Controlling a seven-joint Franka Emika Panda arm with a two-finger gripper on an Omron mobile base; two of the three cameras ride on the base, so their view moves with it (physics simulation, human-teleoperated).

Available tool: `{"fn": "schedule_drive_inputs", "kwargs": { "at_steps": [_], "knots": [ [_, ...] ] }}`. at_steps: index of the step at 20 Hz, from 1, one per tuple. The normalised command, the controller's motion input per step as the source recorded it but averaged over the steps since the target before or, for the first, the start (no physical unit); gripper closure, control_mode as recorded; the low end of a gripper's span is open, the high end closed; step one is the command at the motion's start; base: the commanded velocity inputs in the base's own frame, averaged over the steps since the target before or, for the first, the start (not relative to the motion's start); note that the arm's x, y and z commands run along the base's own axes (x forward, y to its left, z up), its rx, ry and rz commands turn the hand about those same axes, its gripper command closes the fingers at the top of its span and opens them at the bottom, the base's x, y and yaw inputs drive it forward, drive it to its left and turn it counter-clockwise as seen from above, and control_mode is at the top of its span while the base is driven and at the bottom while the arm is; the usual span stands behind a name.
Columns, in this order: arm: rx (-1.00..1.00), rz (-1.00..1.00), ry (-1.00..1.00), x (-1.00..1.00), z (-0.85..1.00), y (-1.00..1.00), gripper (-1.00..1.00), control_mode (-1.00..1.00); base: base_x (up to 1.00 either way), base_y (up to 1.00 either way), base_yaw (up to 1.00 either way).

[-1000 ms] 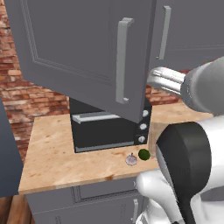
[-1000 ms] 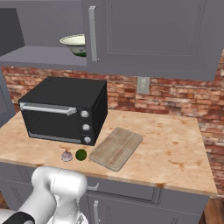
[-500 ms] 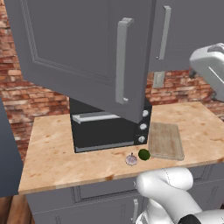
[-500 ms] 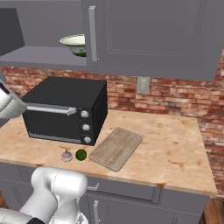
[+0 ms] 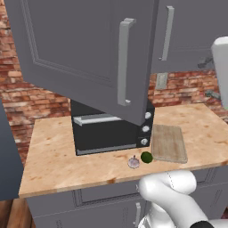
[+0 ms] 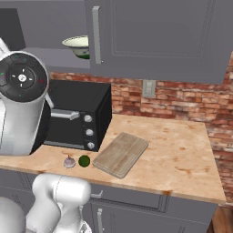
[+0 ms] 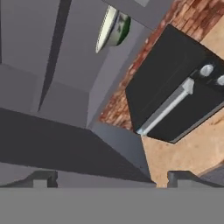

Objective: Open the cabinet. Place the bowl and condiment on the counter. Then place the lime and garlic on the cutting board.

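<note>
Your cabinet (image 5: 89, 58) now stands with its left door swung wide toward the camera, so the first step looks done, and the arm has swung across in the last second: a moment ago its big white link sat at the right of the left base view, and now it fills the left side of the right base view instead, with the hand turned up at the open shelf. The gripper (image 7: 109, 177) has its two dark tips spread far apart and nothing between them. You can see the bowl (image 6: 78, 45) sitting on the cabinet shelf, its cream rim and green base showing just left of the closed right door; the hand view catches the same bowl tilted at the top of the frame. The yellow condiment bottle is not something you can pick out here. Down on the counter (image 6: 182, 159), the garlic (image 6: 68, 161) and the lime (image 6: 84, 160) lie just beside each other in front of the black toaster oven (image 6: 77, 116), close to the cutting board (image 6: 120, 154) but not on it. Your next job is likely the reach for the bowl.
</note>
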Motion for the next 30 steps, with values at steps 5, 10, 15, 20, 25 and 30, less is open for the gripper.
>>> {"fn": "schedule_drive_inputs", "kwargs": {
  "at_steps": [5, 10, 15, 20, 25, 30],
  "knots": [
    [0.27, 0.17, -0.04, 0.67, -0.21, 0.18, -1.00, -1.00, 0.00, 0.00, 0.00],
    [0.19, 0.13, -0.02, 0.48, -0.20, 0.23, -1.00, -1.00, 0.00, 0.00, 0.00],
    [0.15, 0.10, -0.03, 0.42, -0.10, 0.28, -1.00, -1.00, 0.00, 0.00, 0.00],
    [0.05, 0.12, 0.00, 0.25, 0.00, 0.09, -1.00, -1.00, 0.00, 0.00, 0.00],
    [0.00, 0.16, 0.03, 0.27, 0.00, 0.12, -1.00, -1.00, 0.00, 0.00, 0.00],
    [0.00, 0.13, 0.04, 0.28, -0.04, 0.25, -1.00, -1.00, 0.00, 0.00, 0.00]
  ]
}}
